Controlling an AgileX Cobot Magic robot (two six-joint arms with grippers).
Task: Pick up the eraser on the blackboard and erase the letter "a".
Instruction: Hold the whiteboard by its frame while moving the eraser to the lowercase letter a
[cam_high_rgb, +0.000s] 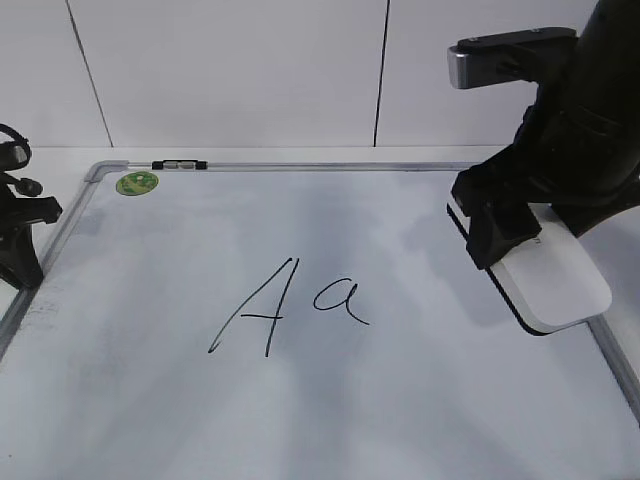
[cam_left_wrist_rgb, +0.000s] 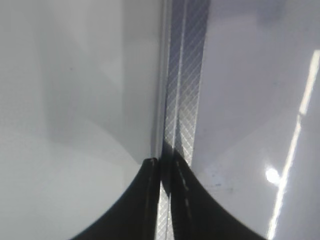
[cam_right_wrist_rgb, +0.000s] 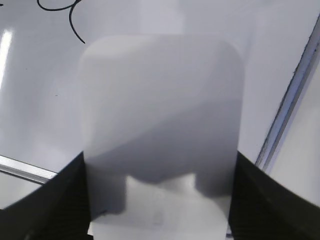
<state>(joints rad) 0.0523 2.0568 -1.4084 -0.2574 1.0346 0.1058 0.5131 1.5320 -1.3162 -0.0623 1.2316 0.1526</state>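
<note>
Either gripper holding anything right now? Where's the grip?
The right gripper holds the eraser, clamped across its two long sides at the near end, above the blackboard. The left gripper is shut on nothing.

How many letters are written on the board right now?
2: a tall capital "A" near the blackboard's middle, and the small letter "a" just right of it. None seem hidden.

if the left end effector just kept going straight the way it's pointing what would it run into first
Probably the blackboard's silver frame. The left end effector, jaws shut, points along that rail in its wrist view, with nothing else ahead. Its height above the rail is unclear.
</note>
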